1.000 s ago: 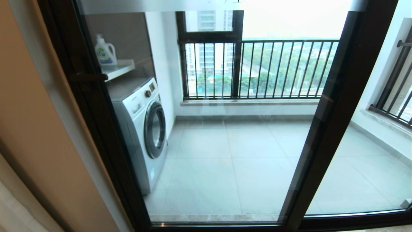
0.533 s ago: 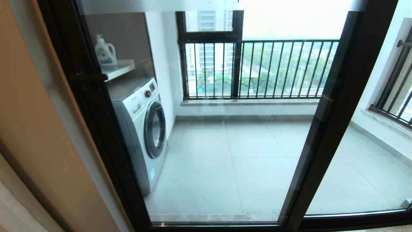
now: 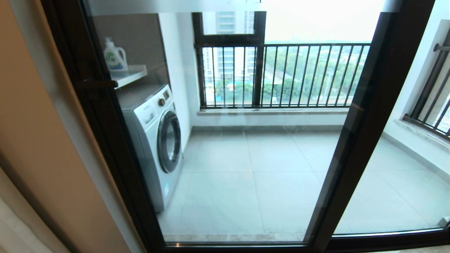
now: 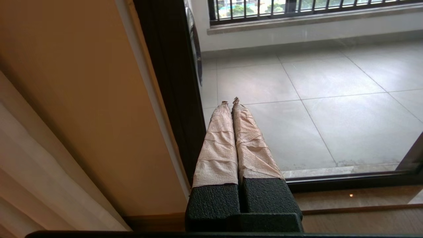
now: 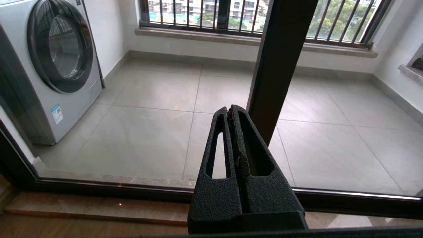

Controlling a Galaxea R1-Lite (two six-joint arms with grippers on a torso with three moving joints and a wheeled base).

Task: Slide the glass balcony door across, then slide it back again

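The glass balcony door [image 3: 105, 116] fills the head view, a clear pane in a dark frame. Its small dark lever handle [image 3: 96, 84] sits on the left upright, which stands against the beige wall. Neither gripper shows in the head view. In the left wrist view my left gripper [image 4: 230, 100] is shut and empty, its tape-wrapped fingers [image 4: 218, 148] low beside the door's left upright [image 4: 172, 82]. In the right wrist view my right gripper [image 5: 230, 109] is shut and empty, low in front of the glass, just left of a dark middle upright [image 5: 281, 59].
Behind the glass stand a white washing machine [image 3: 154, 140], a shelf with a detergent bottle [image 3: 114, 56], grey floor tiles and a black-barred railing window [image 3: 281, 75]. A beige wall [image 3: 31, 140] and a curtain [image 4: 33, 172] lie to the left. A stone threshold [image 5: 99, 205] runs below the bottom track.
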